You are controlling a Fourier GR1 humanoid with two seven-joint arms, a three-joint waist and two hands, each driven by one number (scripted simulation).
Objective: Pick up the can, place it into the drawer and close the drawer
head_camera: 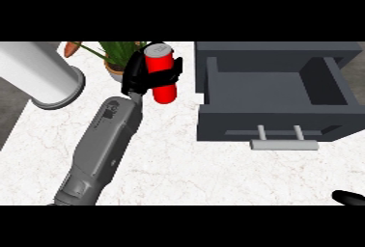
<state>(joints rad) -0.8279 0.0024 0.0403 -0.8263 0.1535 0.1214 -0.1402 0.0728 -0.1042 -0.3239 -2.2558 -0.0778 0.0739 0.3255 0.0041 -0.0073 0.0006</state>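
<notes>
Can point(163, 72): red body, grey top, located upper centre of the frame, just left of the drawer. It is held in the left robot hand point(143, 73), whose black fingers are curled round its upper half; the lower half shows below the fingers. Whether the can is lifted off the bench point(185, 169) or resting on it cannot be told from this view.

Drawer point(274, 91): dark grey, upper right of the frame, pulled open, interior bare as far as visible. Its grey handle point(284, 144) faces the lower edge of the frame.

Right robot hand point(349, 198): only a black tip shows at the lower right corner; finger state cannot be told.

Other items: a white cylinder point(43, 72) at upper left; a potted plant point(114, 55) behind the left robot hand.

Assessment: the pick-up step appears done and the transfer step is in hand. The next move calls for carrying the can rightward over the drawer's left wall, lowering it inside, releasing it, then pushing the front shut.
</notes>
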